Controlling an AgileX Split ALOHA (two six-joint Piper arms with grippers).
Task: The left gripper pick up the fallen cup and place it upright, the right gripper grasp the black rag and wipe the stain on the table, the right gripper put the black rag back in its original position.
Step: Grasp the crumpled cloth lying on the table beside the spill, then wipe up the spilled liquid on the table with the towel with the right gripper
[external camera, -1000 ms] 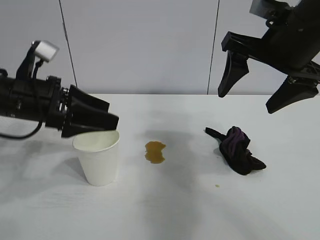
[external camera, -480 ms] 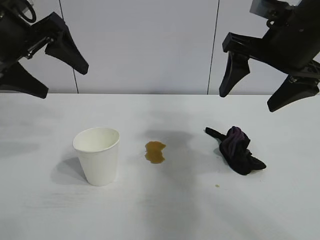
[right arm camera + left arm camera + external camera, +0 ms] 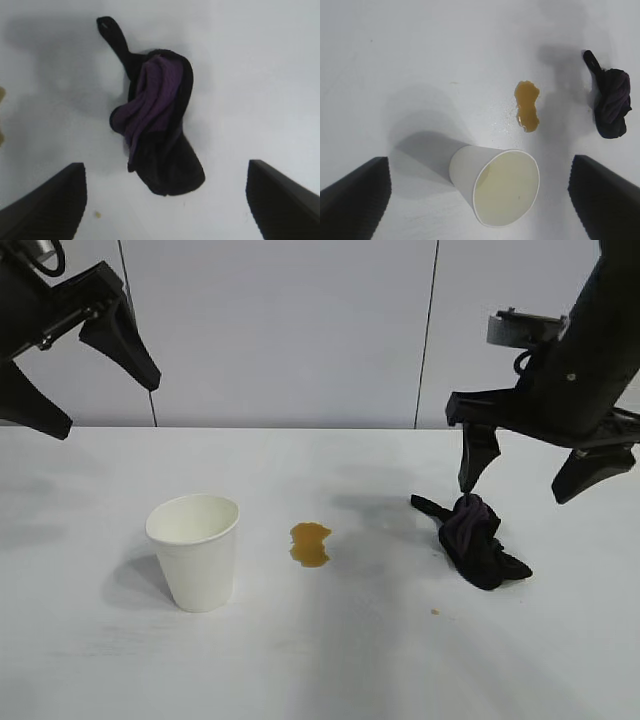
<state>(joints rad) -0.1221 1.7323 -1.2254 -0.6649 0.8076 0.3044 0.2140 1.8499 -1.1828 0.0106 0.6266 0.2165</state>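
Observation:
The white paper cup (image 3: 195, 550) stands upright on the table (image 3: 330, 660), left of centre, with nothing touching it. My left gripper (image 3: 108, 406) hangs open high above it at the far left; its fingers (image 3: 355, 200) frame the cup (image 3: 495, 185) from above. The amber stain (image 3: 310, 543) lies between the cup and the black rag (image 3: 477, 540). My right gripper (image 3: 515, 495) is open just over the rag, one fingertip close to its top. In the right wrist view the rag (image 3: 155, 125) lies between the spread fingers (image 3: 47, 205), unheld.
A tiny brown speck (image 3: 434, 612) sits on the table in front of the rag. Grey wall panels stand behind the table's far edge. Bare white tabletop runs along the front and at both ends.
My left gripper let go of the upright cup and rose to the upper left. My right gripper came down from high up to just above the rag.

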